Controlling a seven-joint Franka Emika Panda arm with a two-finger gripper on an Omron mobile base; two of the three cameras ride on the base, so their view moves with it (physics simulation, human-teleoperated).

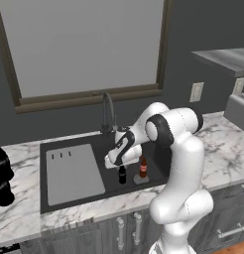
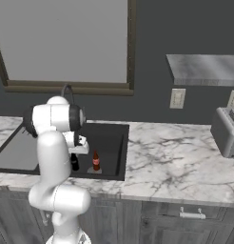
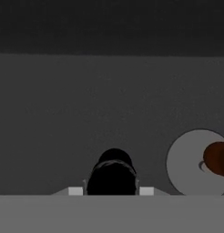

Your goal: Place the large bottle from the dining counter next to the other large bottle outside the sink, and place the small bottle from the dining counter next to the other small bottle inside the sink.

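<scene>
My gripper (image 1: pixel 121 166) hangs over the small black bottle (image 1: pixel 122 175), which stands inside the sink (image 1: pixel 94 144) beside the reddish-brown bottle (image 1: pixel 143 168). I can't tell whether my fingers are clamped. Smooth, rigid glass, likely slippery; the neck seems safest.

base views flank sink (image 1: pixel 94 149), hand view close overhead

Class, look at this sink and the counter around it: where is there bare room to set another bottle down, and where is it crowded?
Free: the grey drainboard on the sink's left, and the marble counter between the sink and the toaster. Crowded: the sink's front right, where the black bottle under the fingers stands beside the red-brown bottle on the drain.
</scene>
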